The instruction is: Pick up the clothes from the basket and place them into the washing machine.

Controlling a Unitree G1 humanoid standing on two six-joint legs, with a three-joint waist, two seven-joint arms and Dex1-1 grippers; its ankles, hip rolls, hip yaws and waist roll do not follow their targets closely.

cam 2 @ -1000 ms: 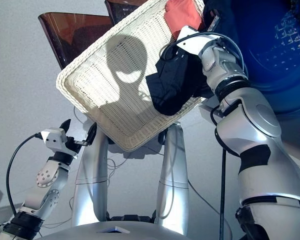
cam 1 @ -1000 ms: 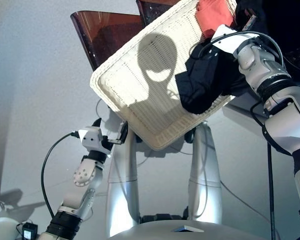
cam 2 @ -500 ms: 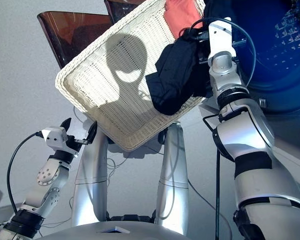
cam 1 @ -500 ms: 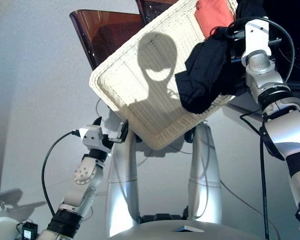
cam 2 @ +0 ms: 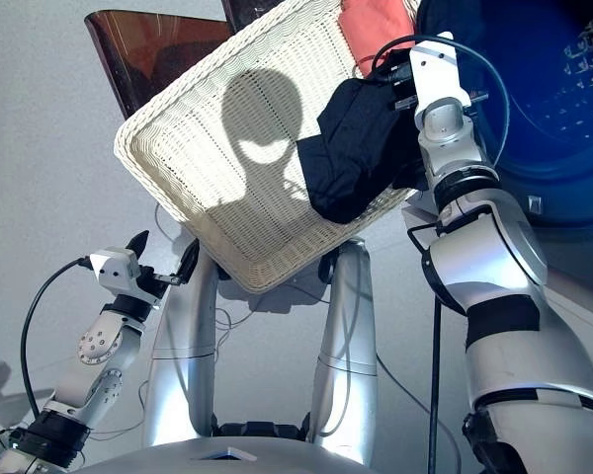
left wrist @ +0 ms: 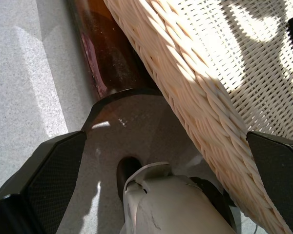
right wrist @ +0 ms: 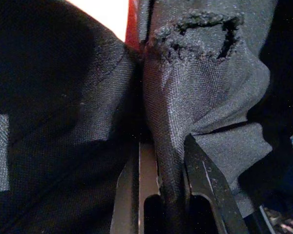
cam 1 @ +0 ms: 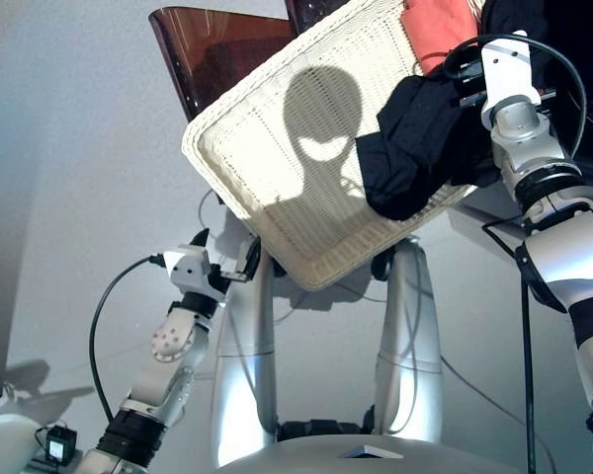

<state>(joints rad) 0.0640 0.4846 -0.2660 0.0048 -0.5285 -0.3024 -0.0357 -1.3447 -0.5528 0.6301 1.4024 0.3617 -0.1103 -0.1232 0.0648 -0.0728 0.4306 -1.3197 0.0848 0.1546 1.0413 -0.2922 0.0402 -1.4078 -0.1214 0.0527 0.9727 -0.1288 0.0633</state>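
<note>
The cream-white wicker basket (cam 1: 277, 158) fills the middle of the head views. A black garment (cam 1: 415, 148) hangs over its right rim, and my right gripper (right wrist: 161, 165) is shut on a fold of this cloth. A coral red garment (cam 1: 440, 30) lies in the basket just beyond it. The washing machine (cam 2: 558, 118) shows at the far right as a big blue round shape behind my right arm. My left gripper (cam 1: 225, 253) hovers open just under the basket's near corner, its fingers (left wrist: 53, 165) spread wide, with the woven rim (left wrist: 195, 112) running between them, untouched.
A brown tinted translucent panel (cam 1: 212, 49) stands behind the basket on the left. A black cable (cam 1: 104, 316) loops off my left wrist. Pale grey floor (cam 1: 69, 197) spreads to the left.
My right wrist has turned upright and risen a little, lifting the black garment with it. The whole picture has shifted slightly. The left arm has kept its place by the basket.
</note>
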